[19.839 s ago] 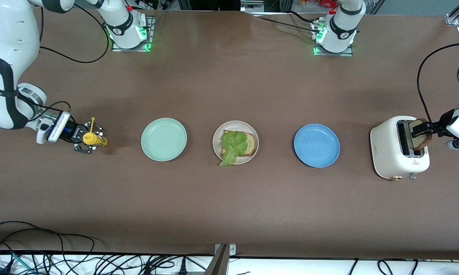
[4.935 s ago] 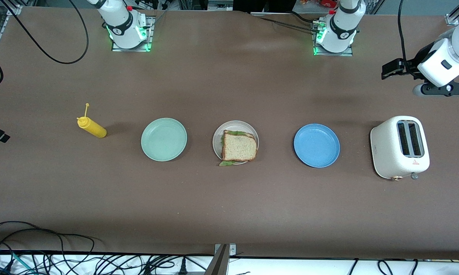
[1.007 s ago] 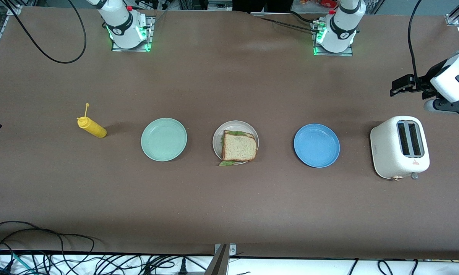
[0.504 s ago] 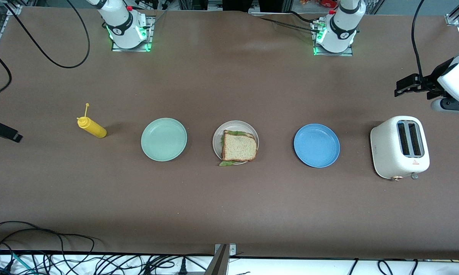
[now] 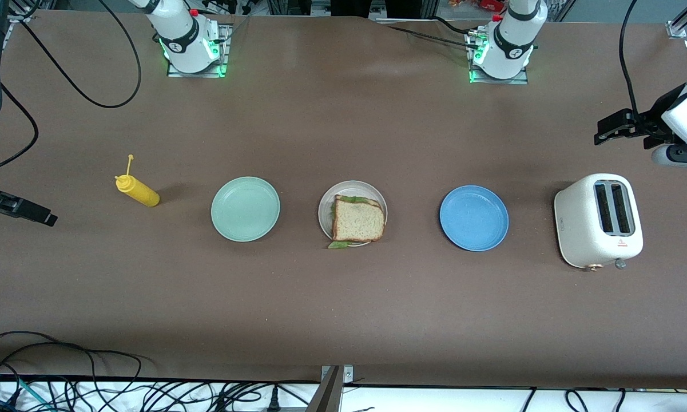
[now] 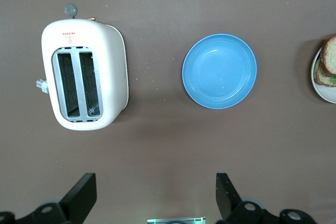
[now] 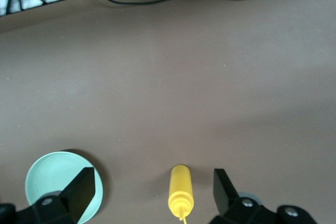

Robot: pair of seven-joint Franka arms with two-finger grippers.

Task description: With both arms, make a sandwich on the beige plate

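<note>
Right gripper (image 5: 31,213) hangs over the table's right-arm end, jaws wide apart, nothing held. Then yellow mustard bottle (image 5: 138,191), mint-green plate (image 5: 245,209), & the sandwich (image 5: 358,220) on the beige plate (image 5: 352,189) mid-table. Next blue plate (image 5: 473,217), white toaster (image 5: 598,221). Left gripper (image 5: 613,127) up over the left-arm end, jaws spread, empty.
</note>
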